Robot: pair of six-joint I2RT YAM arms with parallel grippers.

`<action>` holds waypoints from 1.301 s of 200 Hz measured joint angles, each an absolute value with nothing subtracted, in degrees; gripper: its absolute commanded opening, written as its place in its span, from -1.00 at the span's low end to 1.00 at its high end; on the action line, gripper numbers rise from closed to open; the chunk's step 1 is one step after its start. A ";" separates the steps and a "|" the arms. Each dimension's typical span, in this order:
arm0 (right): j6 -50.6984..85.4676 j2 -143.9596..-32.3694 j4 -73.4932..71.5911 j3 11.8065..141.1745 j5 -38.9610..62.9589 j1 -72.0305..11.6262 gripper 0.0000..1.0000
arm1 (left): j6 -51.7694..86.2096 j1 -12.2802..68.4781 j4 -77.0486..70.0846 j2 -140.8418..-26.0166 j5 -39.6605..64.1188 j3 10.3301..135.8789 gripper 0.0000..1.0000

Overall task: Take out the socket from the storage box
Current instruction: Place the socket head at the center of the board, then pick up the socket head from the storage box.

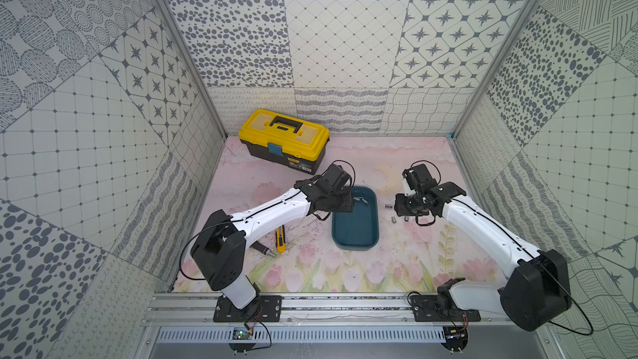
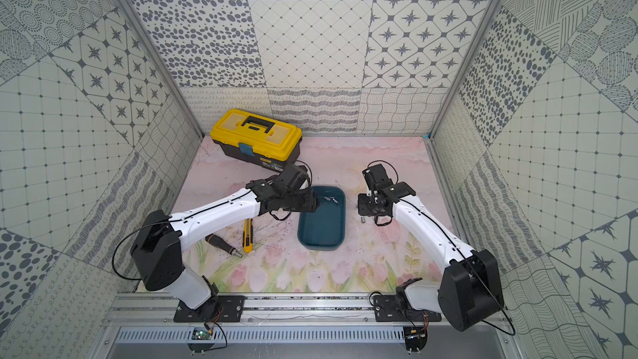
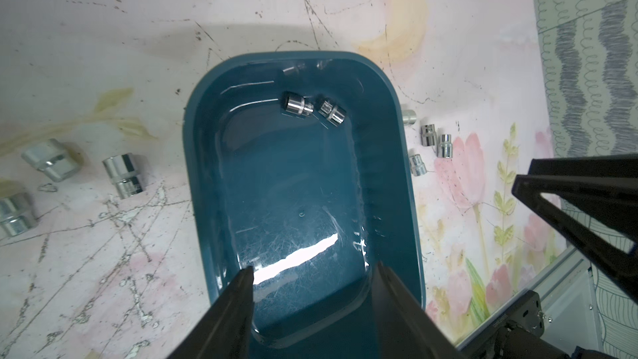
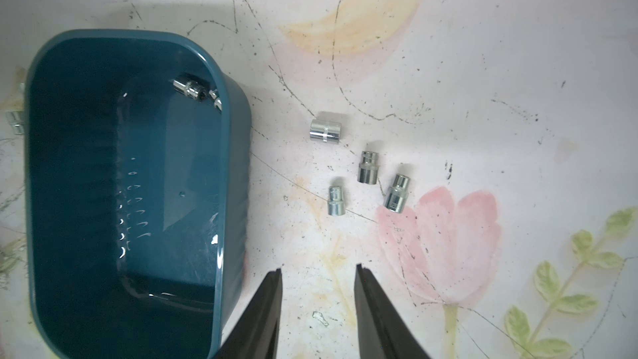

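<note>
The storage box (image 1: 355, 227) sits open on the flowered counter (image 1: 310, 271) between the two arms, in both top views. Two sockets (image 3: 297, 109) lie on their sides at one end of its floor, close together and near the end wall (the left wrist view shows them best). The left tool (image 3: 314, 269) hangs over the box with its fingers spread and nothing between them. The right tool (image 4: 318, 268) is over the bare counter just beside the box's long wall, fingers likewise parted, gripping nothing. Ahead of it four small sockets (image 4: 368, 166) lie loose on the counter outside the box, near one another but apart. On the box's other side three larger sockets (image 3: 124, 174) rest on the counter. A yellow-lidded toolbox (image 1: 284, 139) stands at the back, well apart from the box. A yellow utility knife (image 1: 280, 238) and a screwdriver (image 2: 222, 245) lie near the left arm.
</note>
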State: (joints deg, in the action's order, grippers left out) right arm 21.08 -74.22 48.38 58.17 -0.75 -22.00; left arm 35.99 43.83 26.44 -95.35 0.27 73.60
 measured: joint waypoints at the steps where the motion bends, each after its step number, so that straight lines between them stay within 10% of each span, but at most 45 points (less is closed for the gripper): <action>1: 21.15 -74.17 48.31 58.17 -0.62 -22.00 -0.19 | 35.99 43.92 26.41 -95.53 0.23 73.71 0.17; 260: 23.57 -69.95 42.68 54.59 3.46 -21.43 -0.19 | 21.08 45.30 9.13 -121.10 -11.11 83.11 -0.03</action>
